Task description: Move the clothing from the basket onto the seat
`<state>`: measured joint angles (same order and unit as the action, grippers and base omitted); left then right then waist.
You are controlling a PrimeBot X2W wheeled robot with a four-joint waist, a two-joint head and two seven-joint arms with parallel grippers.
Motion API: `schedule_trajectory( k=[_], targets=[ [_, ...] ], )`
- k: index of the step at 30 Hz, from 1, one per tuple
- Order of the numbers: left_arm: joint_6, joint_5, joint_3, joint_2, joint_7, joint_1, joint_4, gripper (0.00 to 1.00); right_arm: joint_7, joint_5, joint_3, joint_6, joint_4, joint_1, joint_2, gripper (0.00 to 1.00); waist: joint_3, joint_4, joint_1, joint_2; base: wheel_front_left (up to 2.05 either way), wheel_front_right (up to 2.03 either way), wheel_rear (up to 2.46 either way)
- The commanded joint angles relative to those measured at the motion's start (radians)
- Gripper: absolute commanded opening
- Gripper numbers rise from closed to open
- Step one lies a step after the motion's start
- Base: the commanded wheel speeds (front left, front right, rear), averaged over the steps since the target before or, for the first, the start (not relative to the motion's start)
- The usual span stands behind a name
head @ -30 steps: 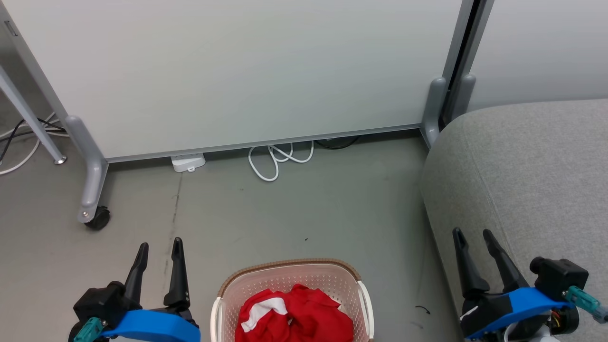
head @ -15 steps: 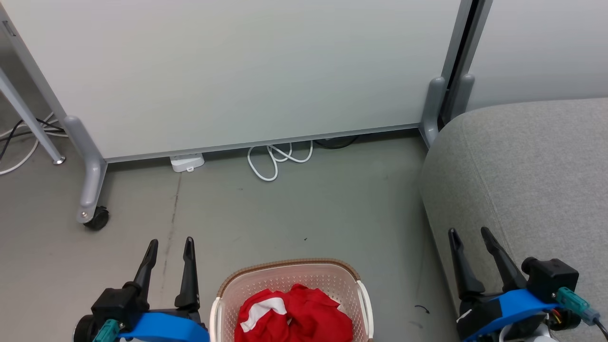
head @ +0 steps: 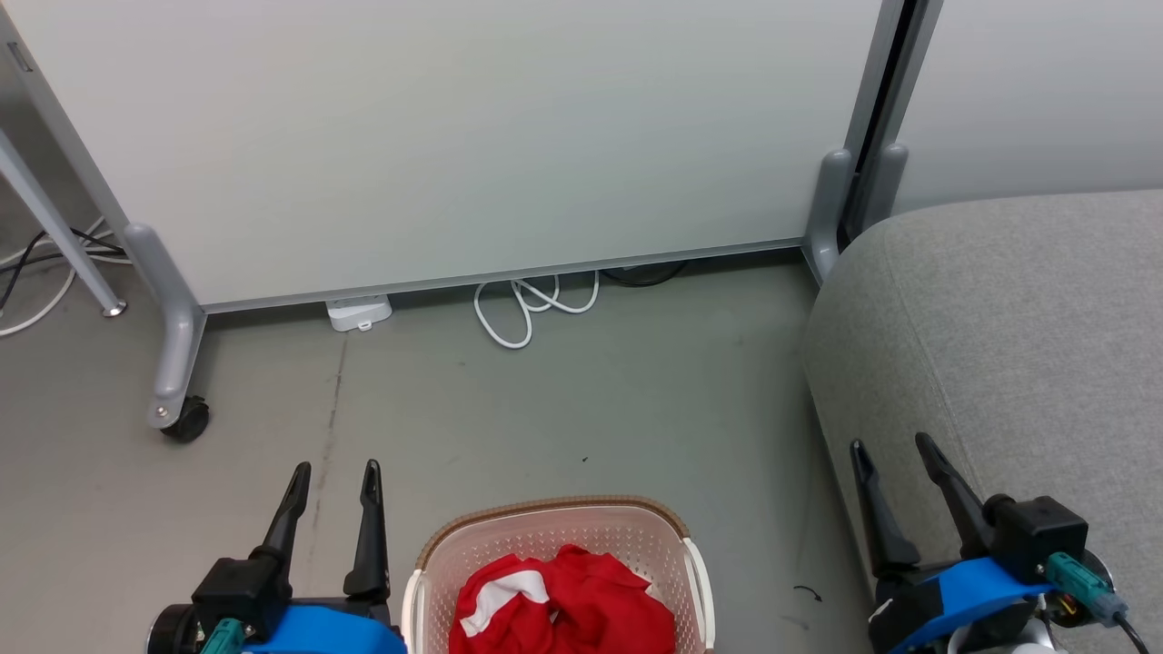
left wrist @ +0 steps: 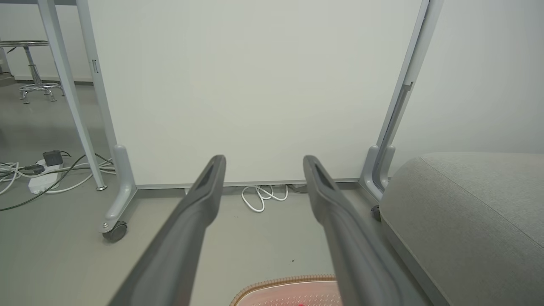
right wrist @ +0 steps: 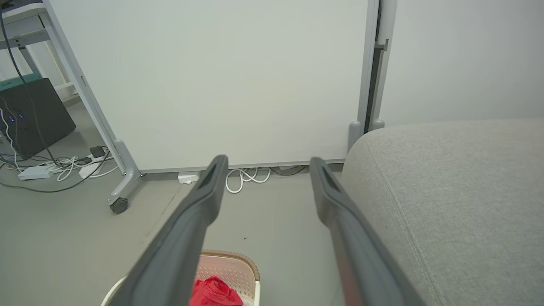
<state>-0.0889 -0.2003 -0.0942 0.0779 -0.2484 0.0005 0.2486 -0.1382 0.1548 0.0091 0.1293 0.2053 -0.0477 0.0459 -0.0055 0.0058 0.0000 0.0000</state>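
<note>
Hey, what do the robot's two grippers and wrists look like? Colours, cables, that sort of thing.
They match. The left gripper and right gripper each have two long, tapering black fingers on a black block, backed by a bright blue wrist cover. A teal plug with a dark cable sits on the right wrist. The left wrist carries a similar teal connector.

basket (head: 554,501) and clothing (head: 591,599) cut by bottom edge, seat (head: 999,318) cropped right
</note>
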Motion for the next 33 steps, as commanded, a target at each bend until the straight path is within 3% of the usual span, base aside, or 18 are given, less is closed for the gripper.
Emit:
schedule_trajectory(
  k=[1, 27, 33],
  targets=[
    [-0.003, 0.016, 0.005, -0.001, -0.008, 0.01, 0.003, 1.0, -0.008, -0.023, 0.002, 0.002, -0.006, 0.012, 0.007, 1.0, 0.0, -0.001, 0.0, 0.0, 0.0, 0.0, 0.0],
    [-0.015, -0.001, 0.037, -0.019, -0.017, 0.006, 0.015, 1.0, -0.027, -0.03, -0.001, 0.002, 0.001, 0.01, 0.007, 1.0, 0.002, -0.006, 0.0, 0.0, 0.0, 0.0, 0.0],
    [-0.015, -0.001, 0.034, -0.021, -0.017, 0.011, 0.03, 1.0, -0.019, -0.031, 0.028, 0.002, -0.011, -0.011, 0.007, 1.0, 0.025, -0.038, 0.0, 0.0, 0.0, 0.0, 0.0]
  ],
)
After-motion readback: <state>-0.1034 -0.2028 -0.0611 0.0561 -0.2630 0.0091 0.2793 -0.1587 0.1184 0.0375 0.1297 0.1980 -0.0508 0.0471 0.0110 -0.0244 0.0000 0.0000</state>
